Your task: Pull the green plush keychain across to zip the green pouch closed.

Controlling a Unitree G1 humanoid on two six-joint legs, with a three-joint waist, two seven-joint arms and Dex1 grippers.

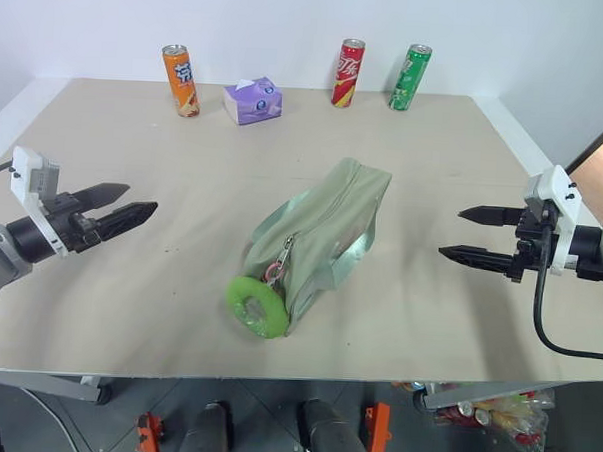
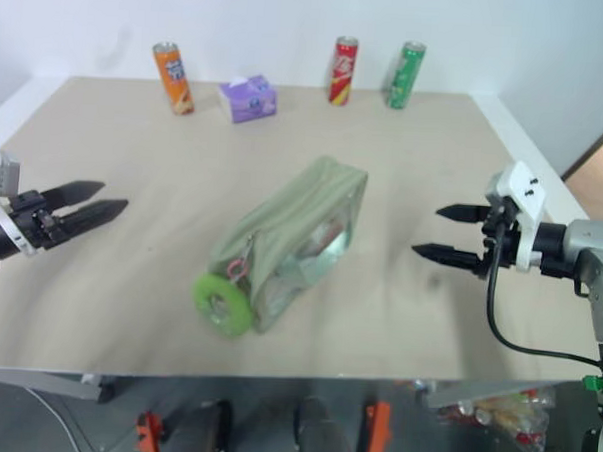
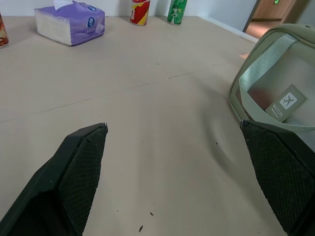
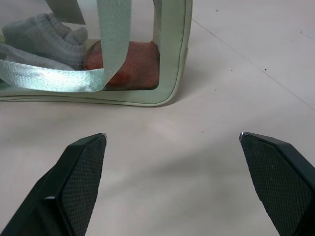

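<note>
lying mid-table between both arms, green pouch [image 1: 321, 237] runs its long axis from near-left end to far-right. green plush keychain [image 1: 257, 304] hangs at near end, slightly nearer left gripper [image 1: 115, 210]. left gripper and right gripper [image 1: 474, 235] wide open, empty, well apart from pouch.

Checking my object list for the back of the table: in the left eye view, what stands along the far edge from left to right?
Orange can → purple tissue pack → red can → green can.
</note>
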